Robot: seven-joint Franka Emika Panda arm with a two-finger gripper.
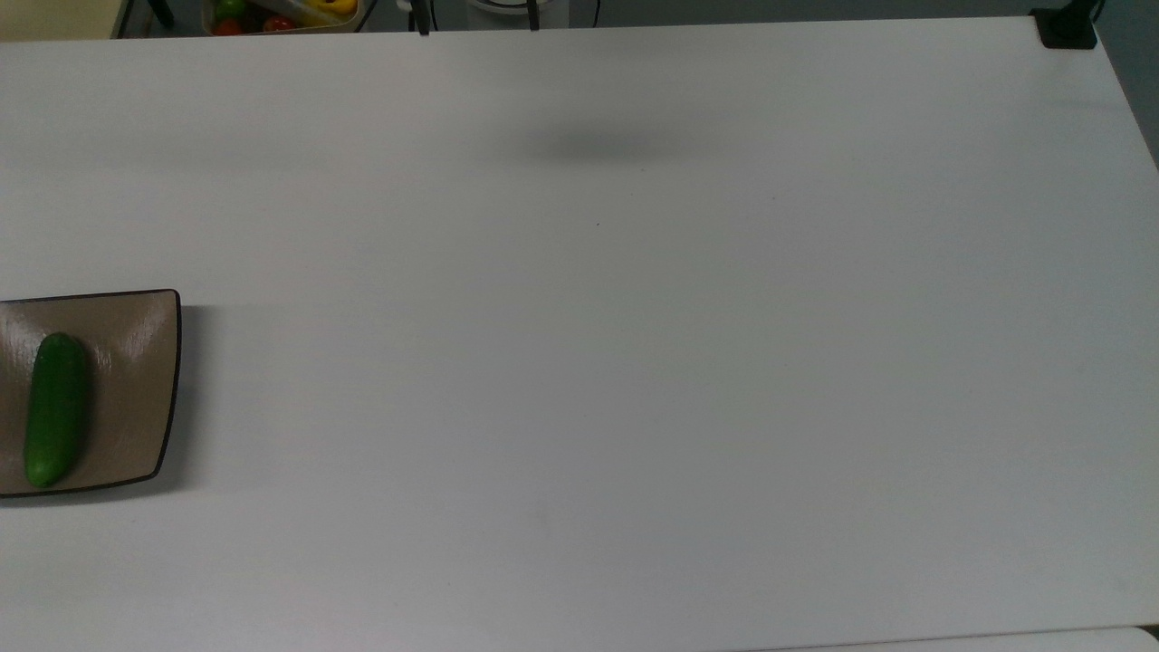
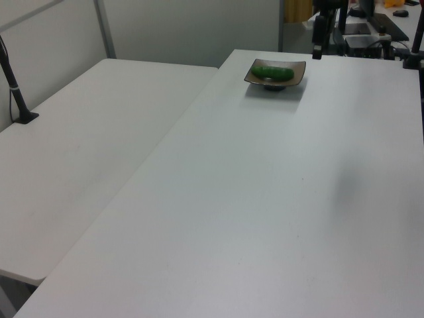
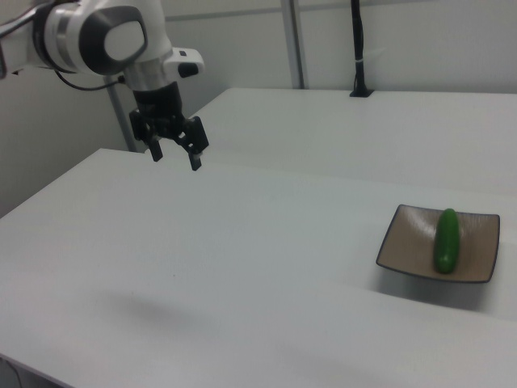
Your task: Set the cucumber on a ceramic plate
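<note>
From the right view I have the arm [image 3: 97,36] reaching in from the right view's upper left, its white wrist bent so the end effector [image 3: 174,158] points straight down and hangs above the counter [image 3: 202,259], well apart from the plate. Its two black fingers [image 3: 195,149] stand spread with a clear gap between them and nothing held. In the left view I catch the end effector [image 2: 317,36] at the top edge, hanging just beyond the far side of the counter [image 2: 265,199] as that camera sees it.

The cucumber [image 3: 446,239] lies flat on the ceramic plate [image 3: 408,242], lengthwise across the dish, toward the right view's right side of the counter. In the top view the ceramic plate [image 1: 136,398] is cut by the top view's left edge, and the cucumber [image 1: 56,409] rests on it. In the left view the cucumber [image 2: 272,71] sits in the ceramic plate [image 2: 295,69] near the far end of the counter.
</note>
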